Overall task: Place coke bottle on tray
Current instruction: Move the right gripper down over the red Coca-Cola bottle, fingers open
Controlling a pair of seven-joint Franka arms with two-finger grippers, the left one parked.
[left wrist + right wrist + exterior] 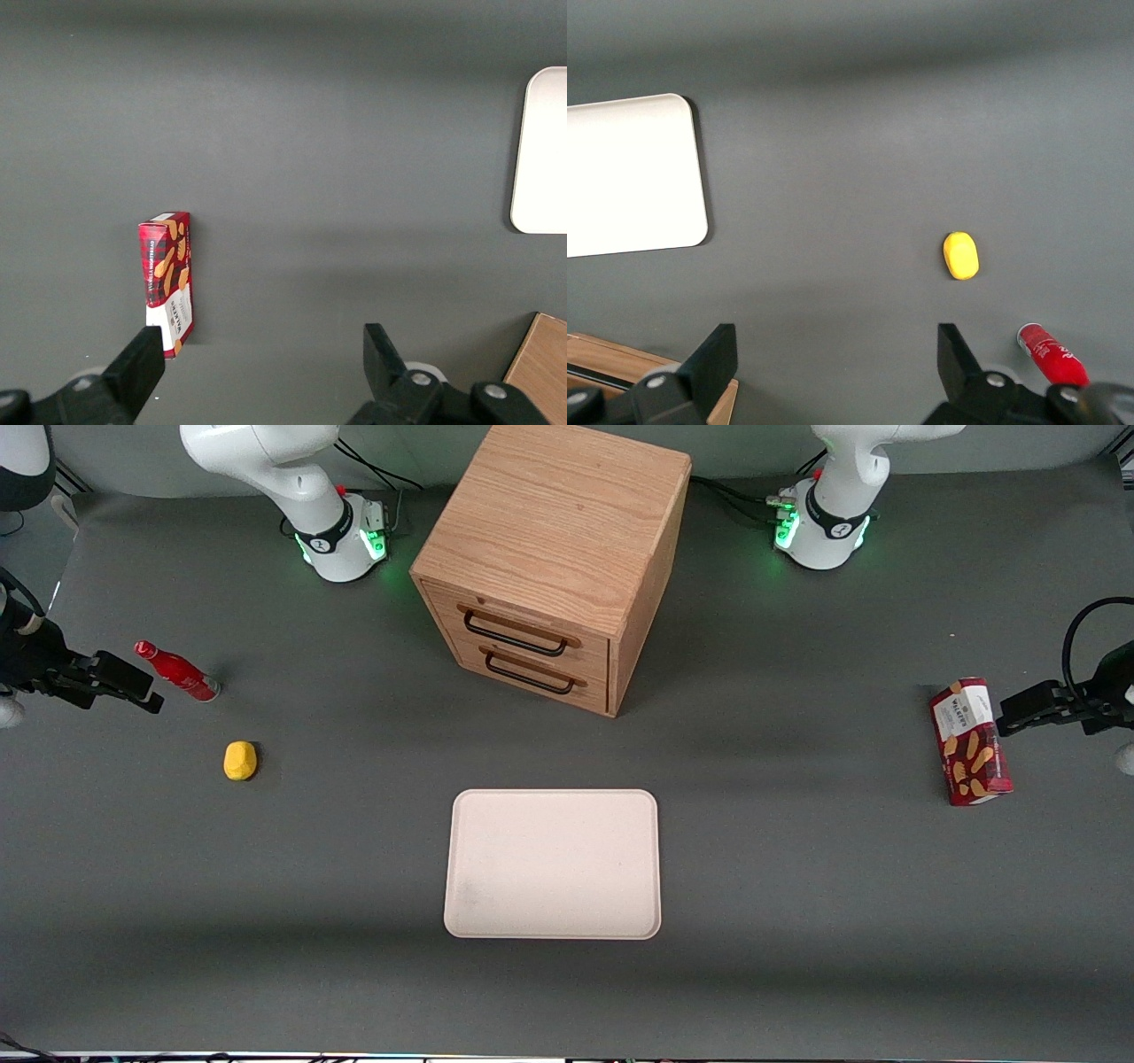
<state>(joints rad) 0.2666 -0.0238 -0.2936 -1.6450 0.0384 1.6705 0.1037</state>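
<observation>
Tool (837,363) open above table, coke bottle (177,672) beside, tray (554,864) well apart

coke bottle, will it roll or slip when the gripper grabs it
The coke bottle stands upright and looks round, so a nudge could tip it. Its slim, glossy-looking body may slip. The gripper, open, sits beside it.

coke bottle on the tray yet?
No, the coke bottle stands on the table beside the open, empty end effector, toward the working arm's end, and the tray holds nothing.
</observation>
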